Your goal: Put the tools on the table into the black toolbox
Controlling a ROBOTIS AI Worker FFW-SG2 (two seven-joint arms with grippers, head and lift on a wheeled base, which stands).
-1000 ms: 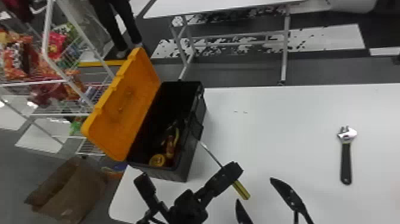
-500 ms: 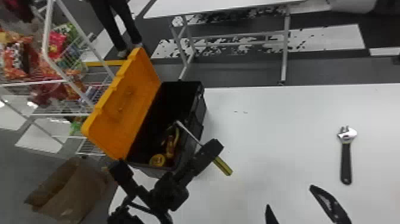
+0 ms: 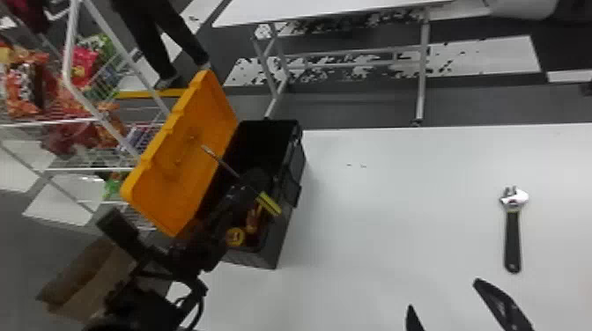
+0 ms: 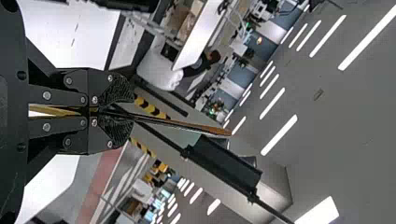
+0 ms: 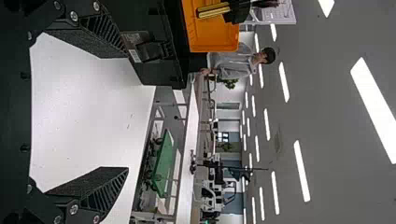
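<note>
No text can be read. In the right wrist view, a pale label (image 5: 135,55) sits on the toolbox (image 5: 156,73), just beside its latch (image 5: 152,50), its print too small to tell.

The white worktable (image 3: 374,220) has a second white table with grey metal legs (image 3: 330,9) beyond it and a white wire rack (image 3: 68,66) of colourful packets (image 3: 26,83) to its left. Around it spreads dark grey flooring (image 3: 352,105) with white panels (image 3: 489,57); high above it, long white strip lights (image 5: 302,171) glow along a grey ceiling (image 5: 327,112).
</note>
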